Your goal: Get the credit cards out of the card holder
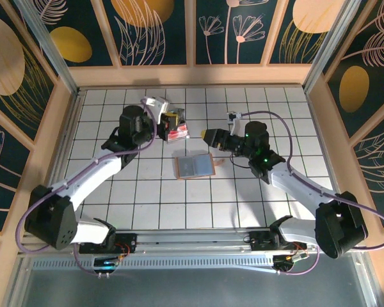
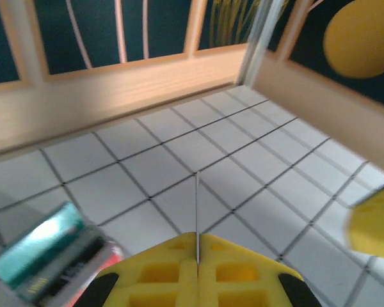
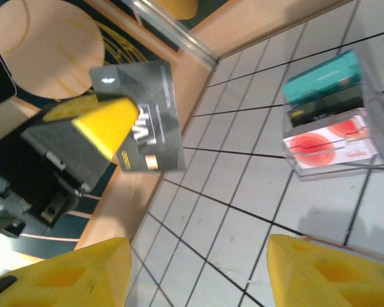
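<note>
The card holder (image 1: 195, 165) lies open and flat on the tiles mid-table, grey-blue inside with a tan border. My left gripper (image 1: 173, 118) hovers behind it, shut on a grey credit card (image 3: 147, 118). In the left wrist view the credit card (image 2: 197, 204) shows edge-on, pinched between the closed yellow fingers (image 2: 160, 268). My right gripper (image 1: 210, 136) hangs to the right of the left one, open. Its yellow fingers (image 3: 320, 275) stand wide apart with only bare tile between them. From the right wrist view, the left gripper (image 3: 105, 121) holds the card in the air.
A small clear box (image 3: 329, 121) with teal and red contents sits on the tiles under the left gripper, and the same box (image 1: 178, 133) lies just behind the card holder. Wooden walls (image 1: 192, 75) ring the tiled table.
</note>
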You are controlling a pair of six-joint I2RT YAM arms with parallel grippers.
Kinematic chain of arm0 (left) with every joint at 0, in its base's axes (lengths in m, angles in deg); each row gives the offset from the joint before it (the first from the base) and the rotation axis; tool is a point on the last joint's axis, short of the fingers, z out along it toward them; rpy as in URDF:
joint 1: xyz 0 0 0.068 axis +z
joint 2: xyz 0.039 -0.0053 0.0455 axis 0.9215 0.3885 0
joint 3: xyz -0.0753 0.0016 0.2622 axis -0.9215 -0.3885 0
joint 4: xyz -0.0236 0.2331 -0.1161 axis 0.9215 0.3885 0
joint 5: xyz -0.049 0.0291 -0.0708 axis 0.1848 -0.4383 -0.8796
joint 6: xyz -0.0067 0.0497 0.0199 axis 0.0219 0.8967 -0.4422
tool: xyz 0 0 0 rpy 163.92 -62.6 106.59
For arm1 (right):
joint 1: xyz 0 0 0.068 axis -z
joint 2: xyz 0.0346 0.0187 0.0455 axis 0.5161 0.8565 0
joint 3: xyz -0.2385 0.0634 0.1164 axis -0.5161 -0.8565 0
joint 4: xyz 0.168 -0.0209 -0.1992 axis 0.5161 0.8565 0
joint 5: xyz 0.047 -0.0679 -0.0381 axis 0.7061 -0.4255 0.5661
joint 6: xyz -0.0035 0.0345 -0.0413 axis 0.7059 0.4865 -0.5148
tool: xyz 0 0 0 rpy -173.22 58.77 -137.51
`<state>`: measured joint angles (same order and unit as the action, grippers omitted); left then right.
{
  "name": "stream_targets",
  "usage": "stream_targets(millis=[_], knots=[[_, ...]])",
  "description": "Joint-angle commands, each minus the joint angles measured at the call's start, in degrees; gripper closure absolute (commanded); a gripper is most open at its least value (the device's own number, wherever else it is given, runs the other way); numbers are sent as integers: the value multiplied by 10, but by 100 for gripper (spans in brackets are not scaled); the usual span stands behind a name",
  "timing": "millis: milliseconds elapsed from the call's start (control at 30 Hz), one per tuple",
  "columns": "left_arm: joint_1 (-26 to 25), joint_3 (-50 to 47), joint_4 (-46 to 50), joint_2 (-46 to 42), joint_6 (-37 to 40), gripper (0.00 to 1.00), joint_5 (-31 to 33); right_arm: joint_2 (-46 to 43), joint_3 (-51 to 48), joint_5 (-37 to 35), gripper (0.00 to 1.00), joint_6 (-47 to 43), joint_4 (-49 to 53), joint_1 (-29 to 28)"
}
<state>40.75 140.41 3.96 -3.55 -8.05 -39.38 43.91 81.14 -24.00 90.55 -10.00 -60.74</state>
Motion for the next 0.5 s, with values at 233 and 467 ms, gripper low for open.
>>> stream_targets(millis=[233, 467], knots=[[36, 185, 186, 164, 291, 100, -10, -43, 33, -166, 23, -47, 163, 2], [40, 285, 286, 254, 406, 100, 2, -54, 49, -243, 20, -41, 239, 2]])
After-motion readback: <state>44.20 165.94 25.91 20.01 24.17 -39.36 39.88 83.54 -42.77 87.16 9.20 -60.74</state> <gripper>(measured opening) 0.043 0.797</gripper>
